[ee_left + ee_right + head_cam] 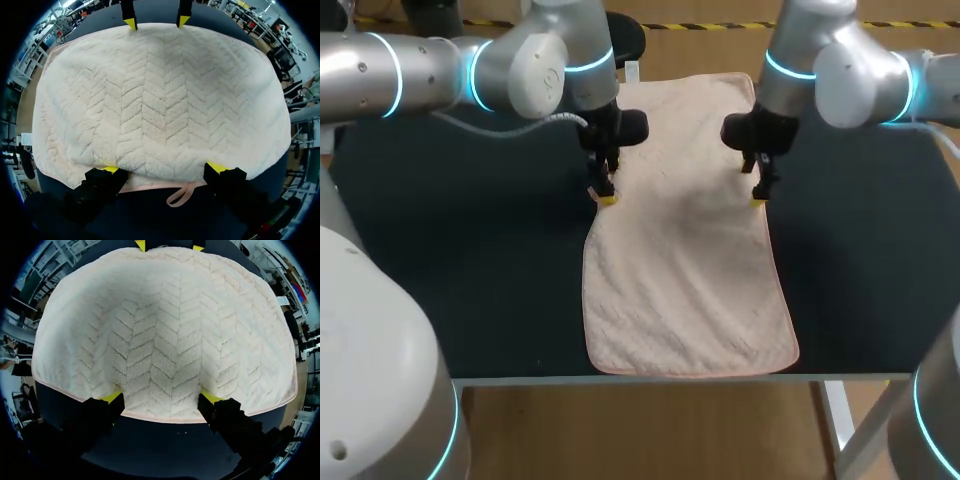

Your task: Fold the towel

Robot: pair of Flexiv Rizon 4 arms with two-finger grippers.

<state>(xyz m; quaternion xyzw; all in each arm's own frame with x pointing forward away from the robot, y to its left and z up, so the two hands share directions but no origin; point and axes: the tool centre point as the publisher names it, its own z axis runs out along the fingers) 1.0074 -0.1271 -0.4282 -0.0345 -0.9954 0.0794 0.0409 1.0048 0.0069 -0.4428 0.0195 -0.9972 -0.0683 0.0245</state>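
The towel [685, 250], pale pink with a herringbone weave, lies flat and lengthwise on the dark table [460, 260]. Its far end is at the table's far side and its near end is just short of the near edge. A shallow wrinkle crosses its middle. A small hanging loop [180, 194] sticks out from its long left edge onto the table, and nothing else lies on or beside the cloth. The left arm [440, 70] comes in over the far left of the table and the right arm [860, 75] over the far right. Each hangs above its own side and neither covers the towel's middle. The left gripper [606, 195] stands at the left long edge about halfway along, fingers spread wide. Its yellow fingertips [111, 170] are down on the border of the cloth, on either side of the loop. The right gripper [758, 195] stands opposite at the right long edge, equally wide open. Its fingertips [112, 397] press the border, where the cloth dips a little. Neither gripper has hold of the towel.
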